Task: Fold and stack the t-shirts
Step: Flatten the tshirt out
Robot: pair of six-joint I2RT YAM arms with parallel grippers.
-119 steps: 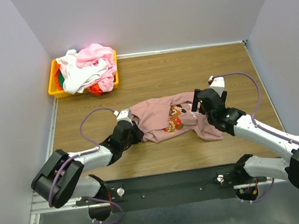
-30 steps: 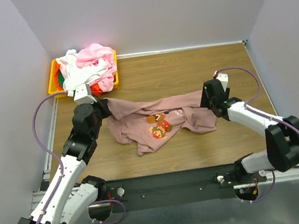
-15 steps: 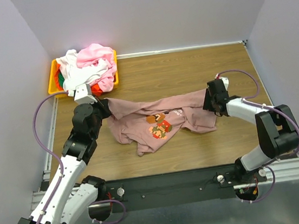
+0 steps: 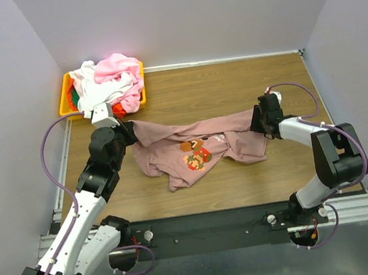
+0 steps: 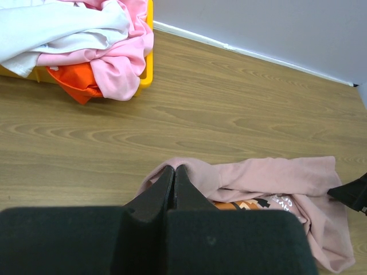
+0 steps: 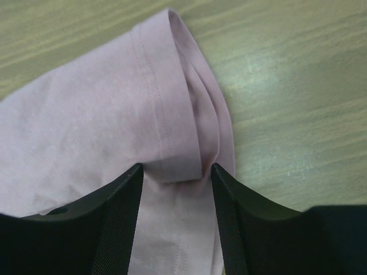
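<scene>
Mauve tee [image 4: 199, 150] lies crumpled and stretched sideways across mid worktop [image 4: 231, 85], print [image 4: 198, 153] facing up near its centre. Left claw [image 4: 127, 129] is at the tee's left corner; the wrist view shows its fingers pressed together [image 5: 174, 172], pinching the cloth edge [image 5: 275, 177]. Right claw [image 4: 256, 123] is at the tee's right end, low on the worktop. In its wrist view the fingers stand apart [image 6: 175, 172], straddling a folded sleeve hem [image 6: 86, 132] that lies flat between them, not squeezed. Pile of tees [image 4: 110, 79], pink, white and red-orange with some green, is heaped in the yellow bin [image 4: 66, 105] at the far left corner, well apart from the mauve tee.
</scene>
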